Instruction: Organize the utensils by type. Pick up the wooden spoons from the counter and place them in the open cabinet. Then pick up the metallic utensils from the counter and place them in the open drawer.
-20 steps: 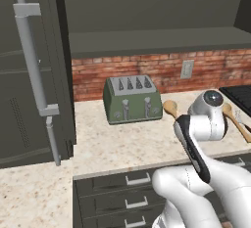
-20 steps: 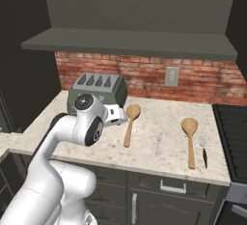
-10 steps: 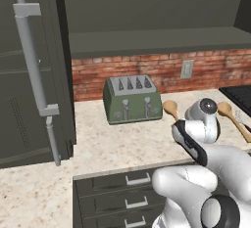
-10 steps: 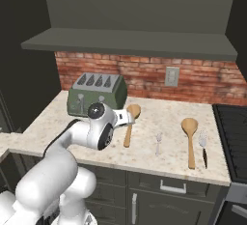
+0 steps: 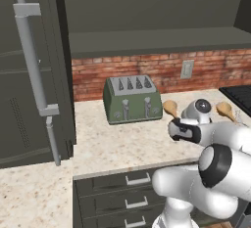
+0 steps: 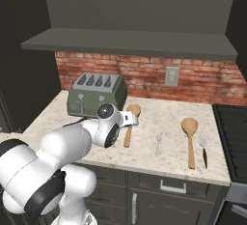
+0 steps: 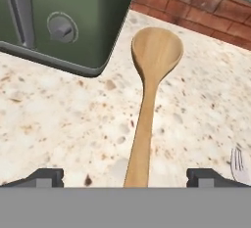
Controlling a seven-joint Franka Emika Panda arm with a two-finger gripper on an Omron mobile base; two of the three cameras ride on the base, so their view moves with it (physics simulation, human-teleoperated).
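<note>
Your gripper (image 7: 125, 178) has dropped lower toward the counter (image 7: 59, 119), fingers spread wide astride the near wooden spoon (image 7: 149, 100) handle, nothing held.

Two wooden spoons on the counter (image 6: 144, 156): one (image 6: 129, 125) at 3 o'clock of the toaster, the other (image 6: 190, 137) further toward 3. One green four-slot toaster (image 6: 96, 95). Two small metal utensils: a silver fork (image 6: 158, 143) and a dark-handled fork (image 6: 203, 147).

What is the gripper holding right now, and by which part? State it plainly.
Nothing is held. The gripper is open above the counter, its fingertips standing apart on either side of the nearer wooden spoon, by its handle, not closed on it.
</note>
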